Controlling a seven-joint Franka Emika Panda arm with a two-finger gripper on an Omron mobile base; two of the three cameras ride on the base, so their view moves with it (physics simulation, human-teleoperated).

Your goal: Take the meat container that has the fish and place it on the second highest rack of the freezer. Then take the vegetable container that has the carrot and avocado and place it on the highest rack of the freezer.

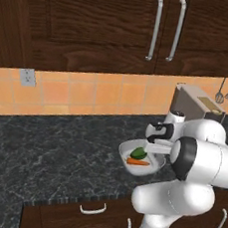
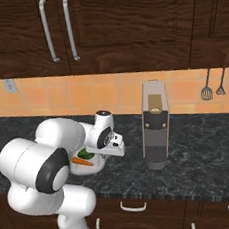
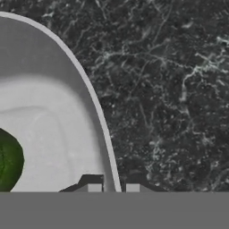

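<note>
The vegetable container (image 1: 124, 149) is a white bowl on the dark counter near its front edge. It holds the orange carrot (image 1: 138, 163) and the green avocado (image 1: 138, 153). My gripper (image 1: 154, 149) comes down on the bowl's right rim. In the hand view the two fingertips (image 3: 92, 188) stand close on either side of the thin rim (image 3: 96, 112), and the gripper (image 3: 112, 188) is shut on it; the avocado (image 3: 8, 161) lies at the left. From the right base view the carrot (image 2: 81, 162) shows behind my arm. The meat container, the fish and the freezer are out of view.
A tall grey coffee machine (image 2: 155, 127) stands on the counter (image 1: 42, 148) just right of the bowl (image 2: 89, 169). Utensils (image 2: 207, 93) hang on the tiled wall at the far right. Dark wall cabinets (image 1: 96, 24) hang above, and drawers lie below the counter edge.
</note>
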